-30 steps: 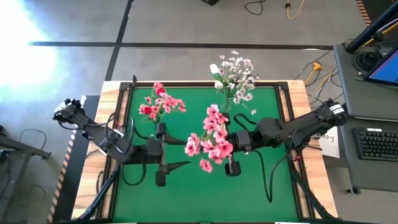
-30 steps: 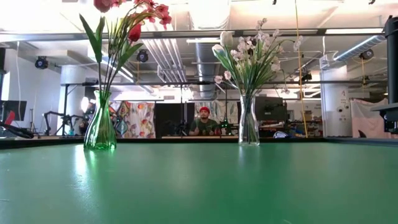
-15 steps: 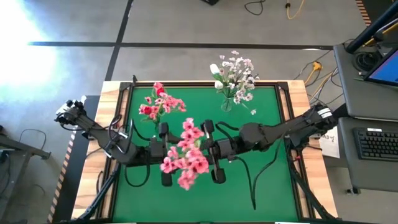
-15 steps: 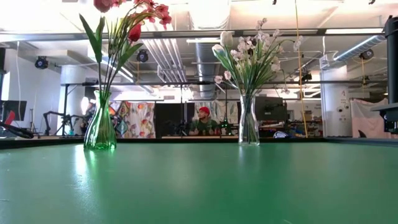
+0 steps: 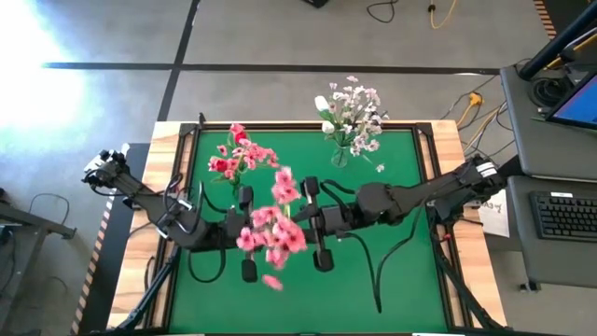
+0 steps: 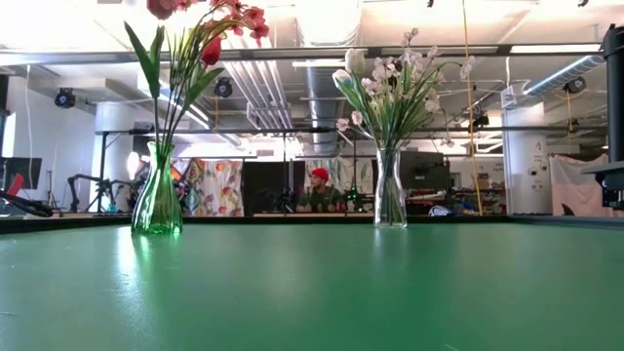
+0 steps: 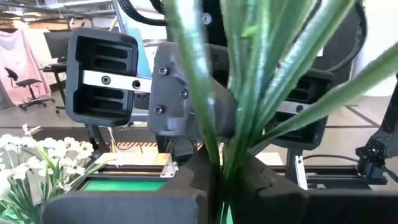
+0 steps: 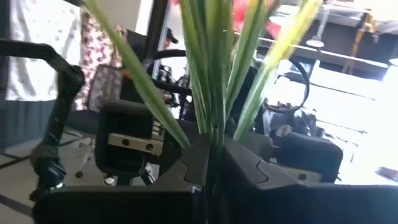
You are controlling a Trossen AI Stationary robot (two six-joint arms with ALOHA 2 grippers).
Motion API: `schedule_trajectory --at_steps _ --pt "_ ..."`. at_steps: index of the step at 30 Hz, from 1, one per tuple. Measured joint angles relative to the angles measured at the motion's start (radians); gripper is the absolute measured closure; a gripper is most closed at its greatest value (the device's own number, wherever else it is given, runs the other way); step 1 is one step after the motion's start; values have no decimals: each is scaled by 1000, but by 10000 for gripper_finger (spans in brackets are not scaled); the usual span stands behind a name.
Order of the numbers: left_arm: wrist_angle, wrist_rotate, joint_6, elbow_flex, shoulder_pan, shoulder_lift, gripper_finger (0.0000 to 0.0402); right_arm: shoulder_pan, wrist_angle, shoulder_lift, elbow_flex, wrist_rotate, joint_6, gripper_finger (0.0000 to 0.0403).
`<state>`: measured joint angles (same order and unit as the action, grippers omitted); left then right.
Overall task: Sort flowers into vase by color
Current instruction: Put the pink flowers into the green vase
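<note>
Holding one pink flower bunch (image 5: 270, 233) between two pincers above the middle of the green table (image 5: 410, 280).

Left gripper (image 7: 217, 180) and right gripper (image 8: 211, 155) meet nose to nose, each clamped shut on the bunch's green stems, which rise straight up from between each pair of fingers in both wrist views. From above, the pink blossoms spread over the spot where the pincers meet. Behind the left gripper, toward the table's far edge, stands the green vase (image 6: 157, 205) with red and pink flowers; behind the right gripper stands the clear vase (image 6: 389, 200) with white flowers (image 5: 350, 117).
</note>
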<state>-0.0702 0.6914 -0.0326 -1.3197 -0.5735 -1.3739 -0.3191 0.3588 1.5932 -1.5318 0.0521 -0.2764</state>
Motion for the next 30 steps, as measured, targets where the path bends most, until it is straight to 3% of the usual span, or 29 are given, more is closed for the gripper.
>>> schedule_trajectory --at_steps 6,16,21,30 --pt "9 8 1 0 1 0 395 -2 -44 -11 0 98 1 328" --pt "-1 25 17 20 1 18 401 -2 -189 -89 2 111 69 202" --pt "9 132 37 84 -9 68 401 -1 -290 -121 2 135 110 174" --pt "-10 263 132 320 -10 314 401 -1 -400 -146 2 160 149 159"
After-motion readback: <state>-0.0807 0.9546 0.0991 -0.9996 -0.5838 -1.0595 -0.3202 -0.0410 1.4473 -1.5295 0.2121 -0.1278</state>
